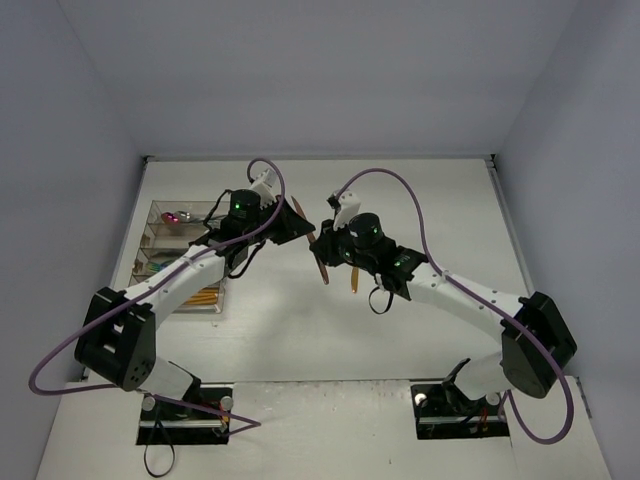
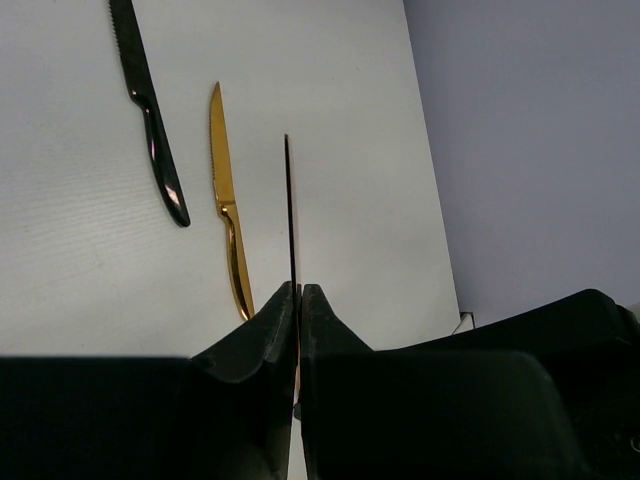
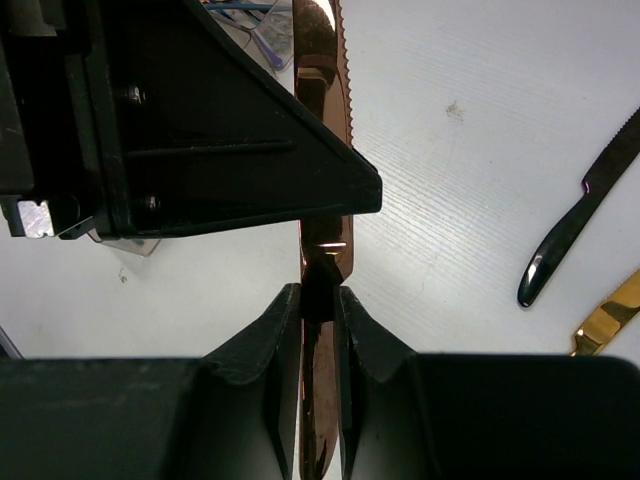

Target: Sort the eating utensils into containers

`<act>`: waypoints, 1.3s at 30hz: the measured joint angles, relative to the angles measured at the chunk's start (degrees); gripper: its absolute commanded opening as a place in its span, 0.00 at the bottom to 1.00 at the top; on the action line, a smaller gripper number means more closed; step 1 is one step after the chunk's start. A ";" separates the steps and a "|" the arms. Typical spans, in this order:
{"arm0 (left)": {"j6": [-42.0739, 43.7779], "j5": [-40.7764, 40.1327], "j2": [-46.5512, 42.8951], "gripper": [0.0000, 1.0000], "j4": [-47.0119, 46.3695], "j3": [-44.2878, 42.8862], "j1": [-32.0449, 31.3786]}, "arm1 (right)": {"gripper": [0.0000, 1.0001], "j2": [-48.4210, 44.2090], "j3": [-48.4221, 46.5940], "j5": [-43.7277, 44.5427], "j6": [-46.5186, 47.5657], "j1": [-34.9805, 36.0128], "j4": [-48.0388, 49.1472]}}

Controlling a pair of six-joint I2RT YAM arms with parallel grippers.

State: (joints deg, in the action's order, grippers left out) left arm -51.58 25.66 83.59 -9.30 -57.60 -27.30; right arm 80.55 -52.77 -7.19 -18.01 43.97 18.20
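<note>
Jaws both pinch one knife: we hold handle in right gripper, blade in left gripper. Long axis spans them; tray lies on left gripper's side.

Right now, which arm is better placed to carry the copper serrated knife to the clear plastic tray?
Left. The left gripper is shut on the copper knife, and the clear plastic tray lies beside that arm. The right gripper, also gripping, is farther away.
</note>
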 measured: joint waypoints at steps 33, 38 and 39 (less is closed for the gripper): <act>-9.25 -16.62 -8.58 0.00 6.49 8.43 38.80 | 0.61 -12.56 13.39 3.39 0.49 -8.76 0.01; -11.99 -18.40 -2.90 0.00 6.19 8.26 41.08 | 0.61 -14.06 14.24 3.31 0.49 -9.45 -0.29; -12.35 -18.58 -1.63 0.00 6.14 8.10 41.30 | 0.61 -14.41 14.38 3.30 0.50 -9.54 -0.29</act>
State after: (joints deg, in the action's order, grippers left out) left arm -63.93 7.08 81.96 -3.16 -49.50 14.00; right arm 66.14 -38.39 -3.89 -17.51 34.43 17.91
